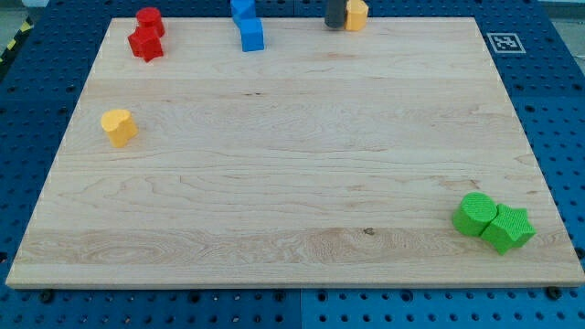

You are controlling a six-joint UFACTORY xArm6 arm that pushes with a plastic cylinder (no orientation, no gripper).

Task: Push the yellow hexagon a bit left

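The yellow hexagonal block [356,15] sits at the top edge of the pale wooden board [292,183], a little to the view's right of centre, and is partly cut off by the top of the view. So little of it shows that its long axis and the way it points cannot be made out. The dark rod comes down just to the view's left of it, and the tip [335,26] rests against the block's left side, touching or very nearly so. The arm carries no jaws, only this rod.

Further to the view's left along the top edge, two blue blocks [248,26] stand one behind the other, close together; their shapes are hard to tell. In the top-left corner two red blocks [146,37] are pressed together, the nearer one star-like. A second yellow block [119,126], roughly heart-shaped, lies alone near the board's left edge, well apart from everything else. At the bottom right, a green rounded block [475,214] touches a green star-shaped block [508,228]. A blue perforated table [558,82] surrounds the board.
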